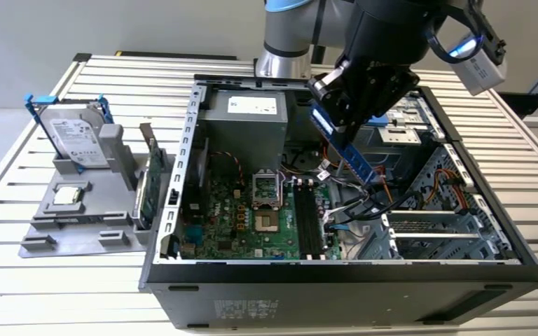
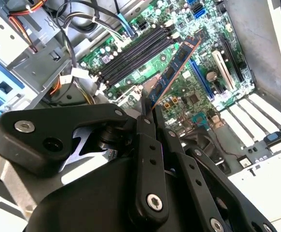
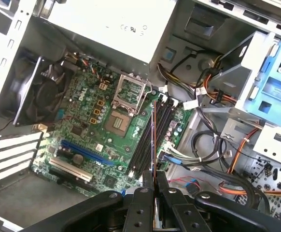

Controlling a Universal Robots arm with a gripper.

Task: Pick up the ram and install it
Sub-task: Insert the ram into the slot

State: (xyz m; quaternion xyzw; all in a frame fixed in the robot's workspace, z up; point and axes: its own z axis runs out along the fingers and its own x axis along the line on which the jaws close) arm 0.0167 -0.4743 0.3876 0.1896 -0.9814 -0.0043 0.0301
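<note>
Nearest us, our claw (image 2: 147,110) pinches the middle of the ram (image 2: 175,67), which juts out past its fingertips towards the memory slots (image 2: 131,55). We judge the stick light, stiff, thin and fragile, and best gripped away from its contacts. Beneath the claw, the open computer case (image 1: 344,297) holds the motherboard (image 3: 90,121), cables (image 3: 213,159) and a fan (image 3: 39,96).

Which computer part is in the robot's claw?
The long blue ram stick, pinched in the gripper above the open case. The green card and silver drive stand in the grey holder outside it.
</note>
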